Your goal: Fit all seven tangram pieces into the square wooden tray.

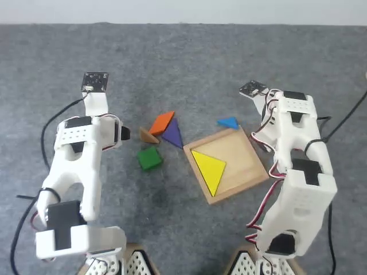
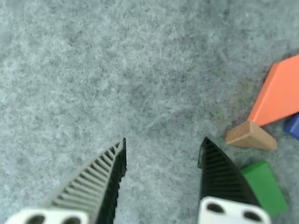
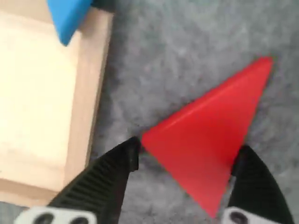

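Tabletop [image 1: 189, 69] of grey fabric, wooden tray [image 1: 243, 163], pale wall [image 1: 183, 10] behind

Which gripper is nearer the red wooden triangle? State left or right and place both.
Right. The right gripper grips the red wooden triangle, beside the square wooden tray. The left gripper is well to the left of the tray, over grey carpet by the small brown triangle.
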{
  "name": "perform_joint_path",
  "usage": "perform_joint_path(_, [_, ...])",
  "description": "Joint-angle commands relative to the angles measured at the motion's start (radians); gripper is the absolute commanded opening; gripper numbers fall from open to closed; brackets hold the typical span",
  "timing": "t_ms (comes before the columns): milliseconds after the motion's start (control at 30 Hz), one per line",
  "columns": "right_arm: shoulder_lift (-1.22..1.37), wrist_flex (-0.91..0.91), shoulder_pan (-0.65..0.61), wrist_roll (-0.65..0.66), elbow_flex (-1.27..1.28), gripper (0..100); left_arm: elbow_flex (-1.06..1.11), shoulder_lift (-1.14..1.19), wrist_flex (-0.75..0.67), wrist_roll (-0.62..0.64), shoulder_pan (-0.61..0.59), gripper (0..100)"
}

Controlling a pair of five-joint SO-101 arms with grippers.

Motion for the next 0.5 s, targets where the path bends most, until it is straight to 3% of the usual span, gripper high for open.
perform_joint_path(0, [-0.004, 0.025, 0.008, -0.014, -0.029, 30.7, -0.005, -0.003, -0.017, 0.002, -0.005, 25])
perform_joint_path(467, [-0.094, 0.091, 0.001, -0.141, -0.052, 30.7, -0.005, -0.003, -0.017, 0.002, -0.005, 25])
